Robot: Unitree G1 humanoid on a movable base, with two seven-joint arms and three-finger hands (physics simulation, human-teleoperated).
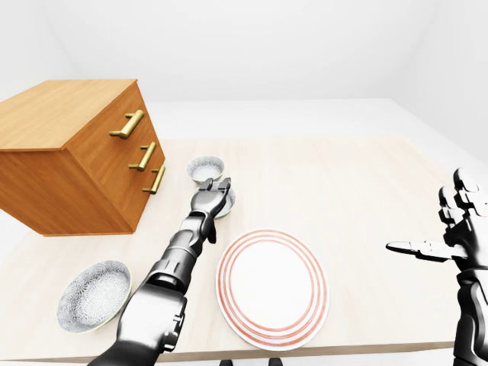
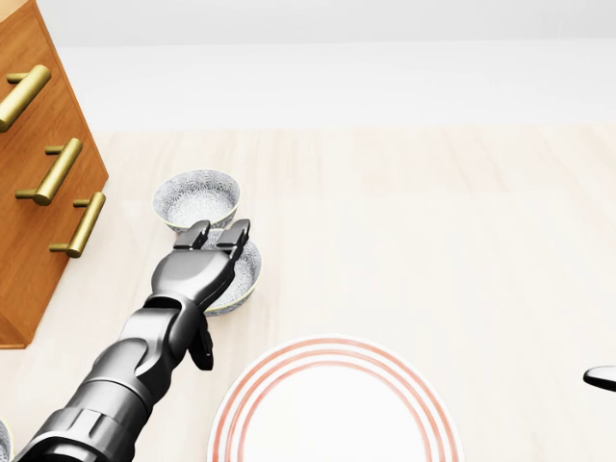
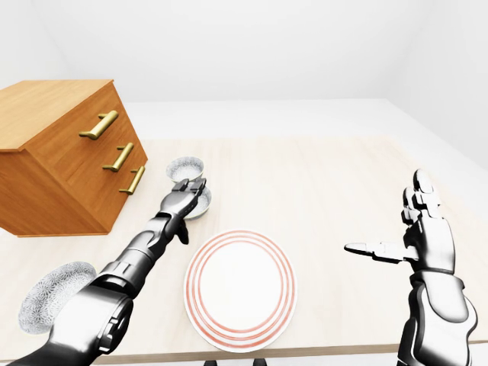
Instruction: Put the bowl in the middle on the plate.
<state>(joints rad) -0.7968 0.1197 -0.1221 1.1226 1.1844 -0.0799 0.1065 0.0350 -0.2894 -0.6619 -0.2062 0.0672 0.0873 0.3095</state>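
Middle bowl [image 2: 244, 279]: on the counter [image 2: 433, 241], just up and left of the plate in the head view, partly covered by the left hand.
Left hand [image 2: 214, 243]: fingers stretched open over the middle bowl, tips at its upper rim, not closed round it.
Plate [image 2: 337, 414]: red-ringed, bare.
Right hand [image 3: 418, 229]: open, fingers spread, well apart at the right.
Second bowl [image 2: 197, 197]: just above the middle bowl.

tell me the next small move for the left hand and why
Probably lower the left hand a little and close its fingers on the rim of the middle bowl. In the head view the fingertips sit over that rim but look open, with nothing gripped, and the plate lies bare to the lower right.
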